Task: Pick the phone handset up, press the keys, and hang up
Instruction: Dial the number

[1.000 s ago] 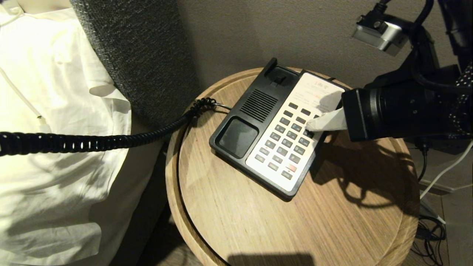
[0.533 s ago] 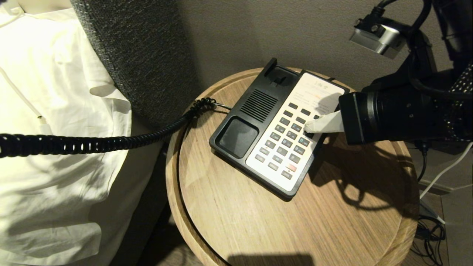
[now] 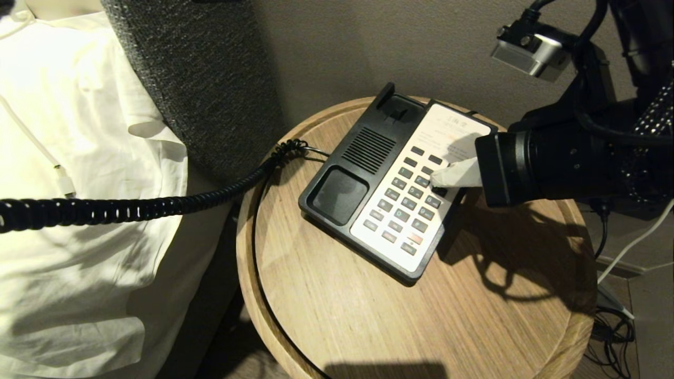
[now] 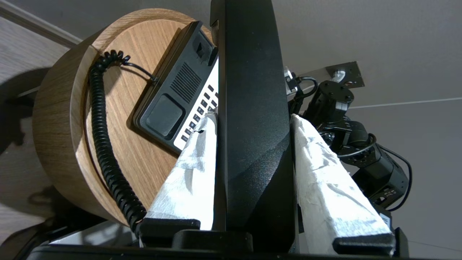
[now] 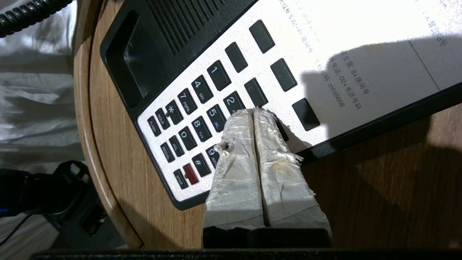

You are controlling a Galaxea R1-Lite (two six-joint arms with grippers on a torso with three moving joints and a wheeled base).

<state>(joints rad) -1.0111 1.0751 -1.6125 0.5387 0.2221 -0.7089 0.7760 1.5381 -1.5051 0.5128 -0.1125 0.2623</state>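
The glossy black phone handset (image 4: 252,108) stands between the white-wrapped fingers (image 4: 191,169) of my left gripper (image 4: 252,121), which is shut on it off to the left of the table. Its coiled cord (image 3: 131,208) runs from the left edge to the phone base (image 3: 368,179) on the round wooden table (image 3: 368,316). My right gripper (image 3: 434,181) reaches in from the right, shut, with its tips (image 5: 254,112) down on the keys (image 5: 216,117) just right of the 2 and 5.
White bedding (image 3: 68,158) and a dark grey padded headboard (image 3: 200,79) lie left of the table. A beige wall is behind it. Cables (image 3: 613,331) trail on the floor at the right. The table's raised rim (image 3: 247,263) curves around the phone.
My right gripper has slid a little leftward and up the keypad. The handset cord has sagged slightly lower at the left edge.
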